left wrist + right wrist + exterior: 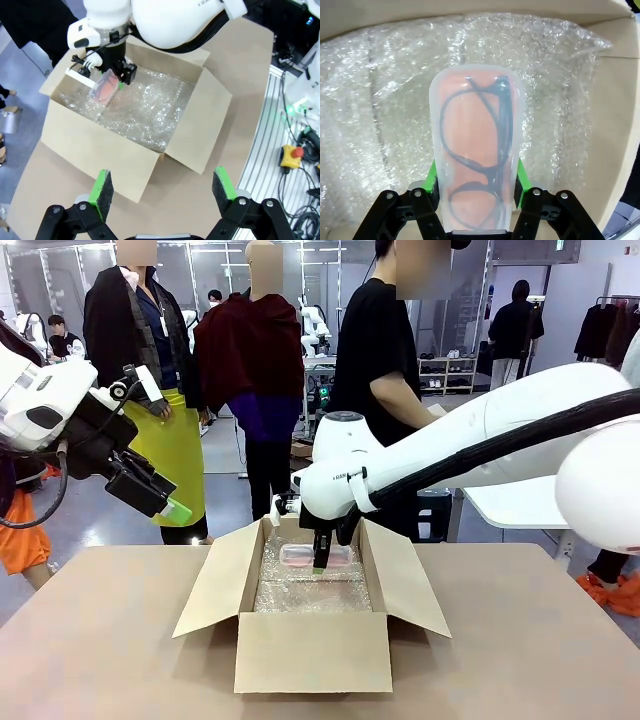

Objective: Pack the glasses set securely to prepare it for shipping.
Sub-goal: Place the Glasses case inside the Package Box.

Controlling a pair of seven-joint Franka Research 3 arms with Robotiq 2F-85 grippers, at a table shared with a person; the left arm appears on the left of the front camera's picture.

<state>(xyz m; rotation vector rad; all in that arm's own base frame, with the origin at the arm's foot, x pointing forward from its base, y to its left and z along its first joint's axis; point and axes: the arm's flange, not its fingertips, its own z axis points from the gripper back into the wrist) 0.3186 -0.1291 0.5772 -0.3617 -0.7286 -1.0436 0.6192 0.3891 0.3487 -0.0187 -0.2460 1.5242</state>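
Right wrist view: right tool (476, 182) clenched across the pink case (476, 145), bubble wrap (375, 100) beneath it in the box (620, 125). Case looks light, stiff and slick, so gripping its narrow width suits. Left tool (162, 186) hangs released.

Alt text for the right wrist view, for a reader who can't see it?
The right gripper is shut on the clear pink case, with dark-framed spectacles visible inside. Behind the case, bubble wrap lines the cardboard box.
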